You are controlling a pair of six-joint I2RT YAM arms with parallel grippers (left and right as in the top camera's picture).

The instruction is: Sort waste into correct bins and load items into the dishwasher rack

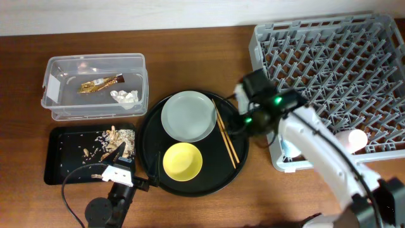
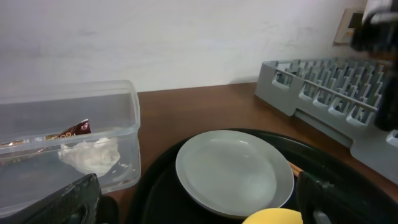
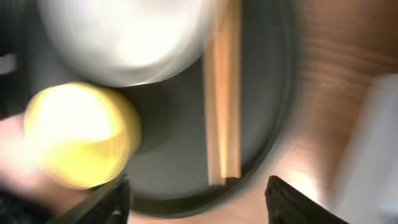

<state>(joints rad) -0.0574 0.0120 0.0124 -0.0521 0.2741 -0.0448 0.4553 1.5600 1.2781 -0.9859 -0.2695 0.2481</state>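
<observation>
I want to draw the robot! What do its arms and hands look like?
The right arm is smooth white tubes with black joints and little green lights. The left arm is black, with a white-topped hand and a looping black cable.

A brown wood grain with a smooth, faint sheen is seen on the table (image 1: 190,31). The tub (image 1: 95,58) is formed of clear, glossy plastic. Inside it, the wrapper (image 1: 100,83) is shown as shiny foil and the tissue (image 1: 124,96) as crumpled soft paper. The rack (image 1: 329,57) is moulded in matt light-grey plastic. A smooth, soft gloss is seen on the plate (image 1: 188,116) and the bowl (image 1: 182,161). The chopsticks (image 1: 226,137) are left as bare wood.
</observation>
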